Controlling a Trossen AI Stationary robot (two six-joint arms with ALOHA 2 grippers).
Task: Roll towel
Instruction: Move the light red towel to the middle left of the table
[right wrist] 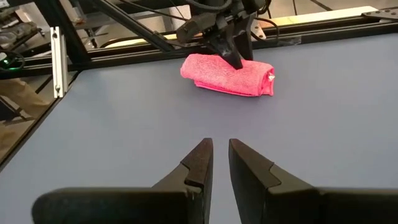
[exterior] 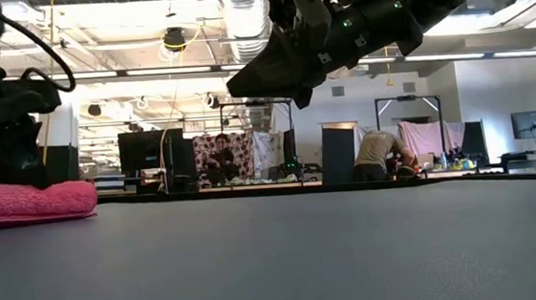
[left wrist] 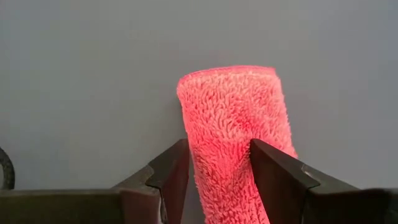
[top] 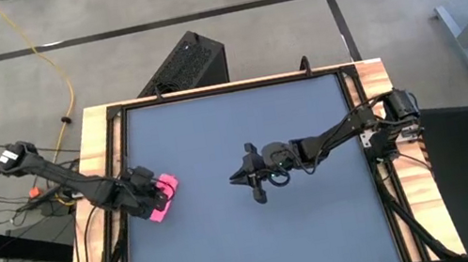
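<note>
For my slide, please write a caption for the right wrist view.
Left gripper is at the rolled pink towel; right gripper waits apart, above the table.

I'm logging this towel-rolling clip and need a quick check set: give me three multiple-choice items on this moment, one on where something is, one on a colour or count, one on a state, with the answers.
1. Where on the table does the towel lie?
A. near its left edge
B. at its centre
C. near its right edge

2. What colour is the towel?
A. blue
B. pinkish-red
C. white

3. What shape is the towel in?
A. spread flat
B. hanging in the air
C. rolled into a bundle

Answers:
1 A: the high view shows it by the left edge, under the left gripper, while the right gripper hangs over the middle.
2 B: it shows pinkish-red in every view.
3 C: the right wrist view shows a compact roll lying on the table, with the left gripper's fingers on either side of it.
</note>
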